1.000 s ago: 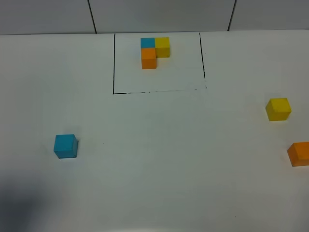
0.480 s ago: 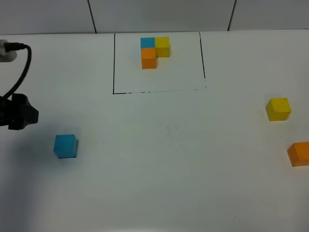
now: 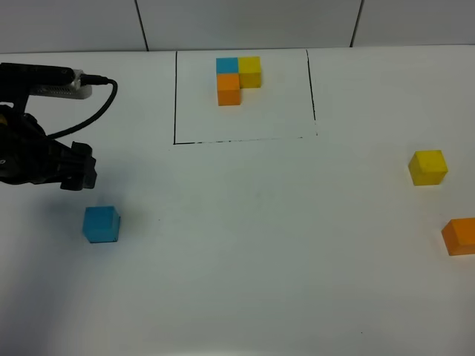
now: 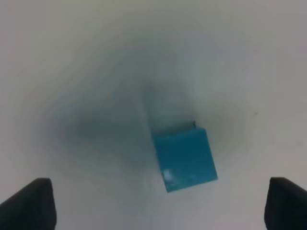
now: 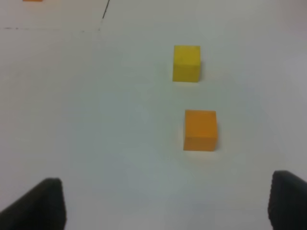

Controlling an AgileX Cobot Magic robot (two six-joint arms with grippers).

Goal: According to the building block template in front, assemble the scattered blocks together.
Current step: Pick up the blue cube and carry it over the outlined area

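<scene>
Our left gripper [image 4: 158,206] hangs spread wide and empty near the blue cube [image 3: 101,224], at 8 o'clock on the table [image 3: 260,245]. Our right gripper [image 5: 163,203] also gapes, holding nothing. The yellow cube [image 3: 428,167] sits at 3 o'clock, the orange cube [image 3: 460,236] at 4. The template [image 3: 239,80] lies at 12.
</scene>
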